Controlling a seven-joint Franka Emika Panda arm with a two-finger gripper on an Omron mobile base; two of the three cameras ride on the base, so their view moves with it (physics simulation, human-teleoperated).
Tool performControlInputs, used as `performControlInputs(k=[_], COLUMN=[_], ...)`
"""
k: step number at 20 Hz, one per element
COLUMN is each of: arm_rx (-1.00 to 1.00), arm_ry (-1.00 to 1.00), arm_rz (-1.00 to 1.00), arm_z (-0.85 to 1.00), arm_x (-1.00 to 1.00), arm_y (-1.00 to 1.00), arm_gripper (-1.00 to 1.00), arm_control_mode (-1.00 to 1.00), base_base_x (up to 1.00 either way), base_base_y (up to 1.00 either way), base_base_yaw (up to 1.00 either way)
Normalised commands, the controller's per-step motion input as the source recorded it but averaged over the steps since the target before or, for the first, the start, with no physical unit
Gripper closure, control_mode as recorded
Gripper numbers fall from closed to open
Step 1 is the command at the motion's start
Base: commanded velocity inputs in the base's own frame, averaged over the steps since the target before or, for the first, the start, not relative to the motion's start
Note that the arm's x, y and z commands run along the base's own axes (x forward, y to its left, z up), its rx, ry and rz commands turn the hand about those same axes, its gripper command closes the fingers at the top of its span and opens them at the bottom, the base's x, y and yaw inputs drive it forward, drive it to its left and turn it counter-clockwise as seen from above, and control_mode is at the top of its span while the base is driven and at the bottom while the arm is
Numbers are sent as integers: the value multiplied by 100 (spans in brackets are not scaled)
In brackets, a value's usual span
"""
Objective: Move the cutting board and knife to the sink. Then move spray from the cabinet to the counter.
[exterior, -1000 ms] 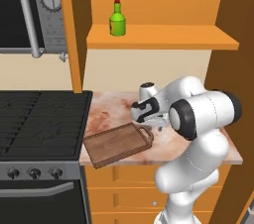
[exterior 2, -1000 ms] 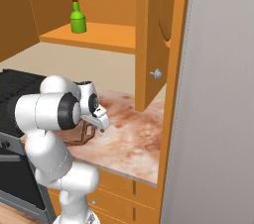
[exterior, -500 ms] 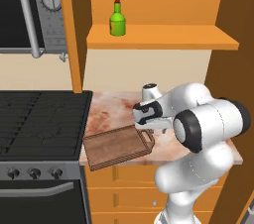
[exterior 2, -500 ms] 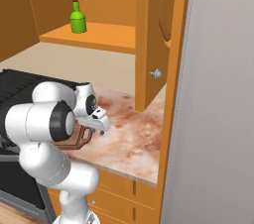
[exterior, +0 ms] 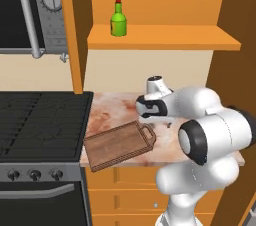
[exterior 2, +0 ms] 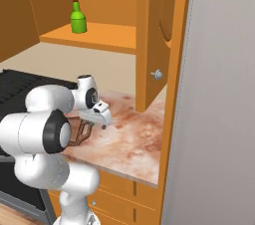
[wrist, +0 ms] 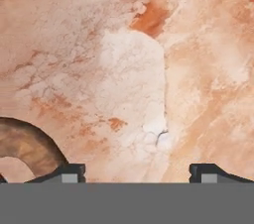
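In the left base view, the black stove top [exterior: 42, 120] takes the lower left of the frame, and a microwave [exterior: 30, 10] hangs in the upper left. To the right of the stove, the cutting board [exterior: 120, 145] lies flat on the counter [exterior: 112, 112], turned at an angle, with its left corner over the front edge. Its loop handle points toward the right. Above it, in the upper middle, I see the spray [exterior: 118, 20] standing upright on the shelf of the open cabinet [exterior: 165, 37]. Right of the board handle, the gripper [exterior: 152, 116] is low over the counter, just beside the loop.

In the right base view, the spray [exterior 2: 77, 17] is at the upper left, the gripper [exterior 2: 97, 117] at the middle left over the board handle, and the cabinet door with its round knob [exterior 2: 156, 74] stands open in the middle.

In the hand view, the curved loop handle [wrist: 27, 143] is at the lower left, beside the left fingertip [wrist: 69, 172]. The two fingertips stand wide apart and hold nothing; only marbled stone is between them.
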Motion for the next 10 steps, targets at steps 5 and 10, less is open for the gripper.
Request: performControlInputs(k=[5, 10], arm_rx=[4, 0], arm_ry=[-20, -16], arm_rz=[0, 2], arm_z=[100, 74], arm_x=[-4, -51], arm_y=[0, 0], arm_gripper=[-100, -100], arm_control_mode=[-100, -100], base_base_x=[0, 0], base_base_y=[0, 0], base_base_yaw=[0, 0])
